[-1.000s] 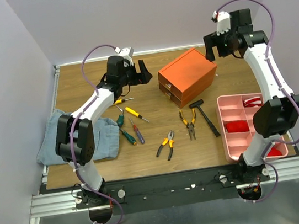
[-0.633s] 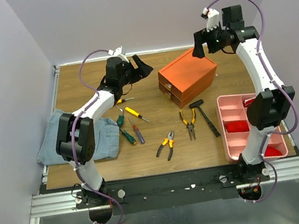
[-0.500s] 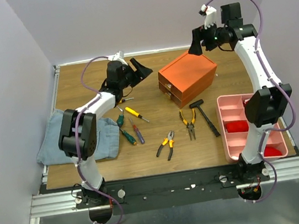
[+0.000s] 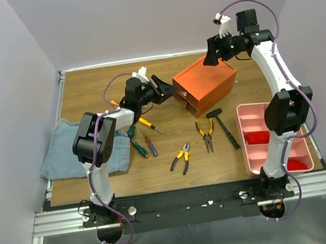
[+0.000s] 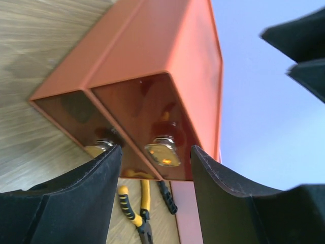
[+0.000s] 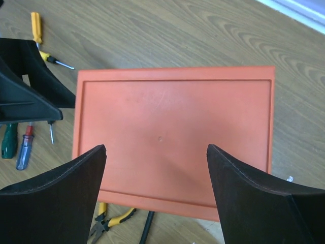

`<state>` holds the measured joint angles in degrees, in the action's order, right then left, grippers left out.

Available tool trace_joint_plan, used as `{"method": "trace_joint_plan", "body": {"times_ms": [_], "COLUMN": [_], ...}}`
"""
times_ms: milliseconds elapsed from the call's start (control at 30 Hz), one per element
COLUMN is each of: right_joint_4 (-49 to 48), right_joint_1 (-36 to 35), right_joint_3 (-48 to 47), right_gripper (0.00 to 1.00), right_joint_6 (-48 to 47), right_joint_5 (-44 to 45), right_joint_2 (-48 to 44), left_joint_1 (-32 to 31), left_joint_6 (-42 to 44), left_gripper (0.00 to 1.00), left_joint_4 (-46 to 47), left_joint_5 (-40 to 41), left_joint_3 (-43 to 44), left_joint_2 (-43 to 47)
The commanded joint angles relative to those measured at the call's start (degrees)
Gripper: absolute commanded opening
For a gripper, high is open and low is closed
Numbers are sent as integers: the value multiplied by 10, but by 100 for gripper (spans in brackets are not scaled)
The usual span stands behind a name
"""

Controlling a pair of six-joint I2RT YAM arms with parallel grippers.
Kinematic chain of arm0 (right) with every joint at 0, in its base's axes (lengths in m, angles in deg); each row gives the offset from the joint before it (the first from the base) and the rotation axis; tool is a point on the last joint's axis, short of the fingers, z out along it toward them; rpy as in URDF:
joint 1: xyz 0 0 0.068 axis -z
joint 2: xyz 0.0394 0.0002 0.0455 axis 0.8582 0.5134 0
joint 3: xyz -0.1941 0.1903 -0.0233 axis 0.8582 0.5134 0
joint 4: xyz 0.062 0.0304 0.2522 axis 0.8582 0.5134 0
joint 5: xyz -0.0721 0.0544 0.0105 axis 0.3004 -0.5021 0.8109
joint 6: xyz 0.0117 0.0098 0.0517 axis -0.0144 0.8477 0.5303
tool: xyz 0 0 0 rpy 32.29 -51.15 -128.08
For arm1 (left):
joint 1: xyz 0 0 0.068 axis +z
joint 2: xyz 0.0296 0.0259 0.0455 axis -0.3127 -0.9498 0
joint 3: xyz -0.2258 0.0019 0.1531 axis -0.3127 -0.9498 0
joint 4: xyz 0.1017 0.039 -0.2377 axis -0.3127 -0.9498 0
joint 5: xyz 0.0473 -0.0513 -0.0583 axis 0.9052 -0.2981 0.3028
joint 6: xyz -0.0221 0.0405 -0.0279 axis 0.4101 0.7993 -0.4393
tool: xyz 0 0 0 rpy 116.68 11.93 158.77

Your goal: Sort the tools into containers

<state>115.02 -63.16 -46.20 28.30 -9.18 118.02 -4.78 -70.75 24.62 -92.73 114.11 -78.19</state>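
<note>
The orange cabinet (image 4: 205, 81) stands at mid-table with its clear drawers (image 4: 186, 102) closed. My left gripper (image 4: 163, 89) is open and empty, right at the drawer fronts. In the left wrist view its jaws (image 5: 156, 151) frame one drawer pull (image 5: 161, 151), with a second pull (image 5: 101, 146) to the left. My right gripper (image 4: 210, 54) is open and empty above the cabinet's back edge, and its wrist view (image 6: 156, 147) looks down on the cabinet top (image 6: 172, 127). Screwdrivers (image 4: 149, 124) (image 4: 140, 149), two pliers (image 4: 182, 157) (image 4: 206, 134) and a black hammer (image 4: 223, 127) lie on the table.
A pink compartment tray (image 4: 254, 122) holding red parts sits at the right front. A blue cloth (image 4: 73, 150) lies at the left. The left arm's forearm passes above the screwdrivers. Purple walls close in the back and sides.
My left gripper has swung right and lower, up to the cabinet's drawer fronts. My right gripper has moved left, from beside the cabinet to above its back edge.
</note>
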Motion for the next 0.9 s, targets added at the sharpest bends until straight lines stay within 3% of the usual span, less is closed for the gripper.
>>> {"method": "trace_joint_plan", "body": {"times_ms": [0,267,500,633,867], "right_joint_4": [14,4,-11,-21,-55], "right_joint_1": [-3,-10,-28,-35,-48], "right_joint_3": [-1,35,36,27,16], "right_gripper": [89,89,89,89,93], "right_joint_6": [-35,-50,-72,-76,-84], "right_joint_5": [7,34,134,180,306], "right_joint_2": [27,22,41,61,100], "left_joint_1": [-25,-48,-51,-53,-55], "left_joint_6": [-11,20,79,99,139], "left_gripper": [64,62,64,70,72], "left_joint_4": [30,-111,-267,-427,-528], "left_joint_5": [-28,21,77,154,180], "left_joint_3": [34,104,191,249,338], "left_joint_2": [-34,-57,-76,-80,-103]}}
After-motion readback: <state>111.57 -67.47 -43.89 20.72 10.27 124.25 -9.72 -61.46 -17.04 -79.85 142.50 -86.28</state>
